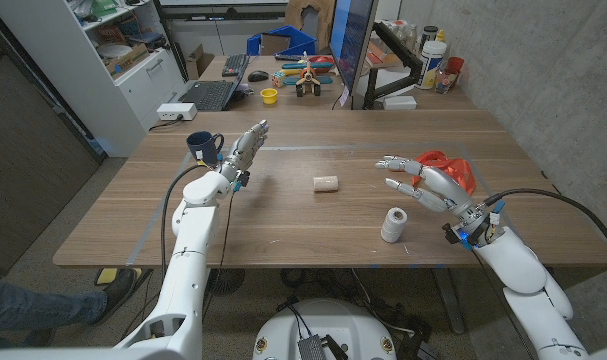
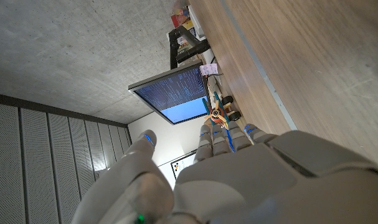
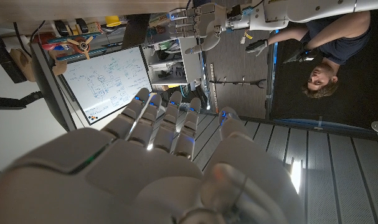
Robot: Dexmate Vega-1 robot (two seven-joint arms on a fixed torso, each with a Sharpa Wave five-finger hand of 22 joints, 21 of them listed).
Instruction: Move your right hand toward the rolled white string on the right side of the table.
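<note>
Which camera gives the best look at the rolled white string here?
The head view: the rolled white string stands upright on the table, in front of the open right robot hand, apart from it. The wrist views look across the room, giving no string.
</note>
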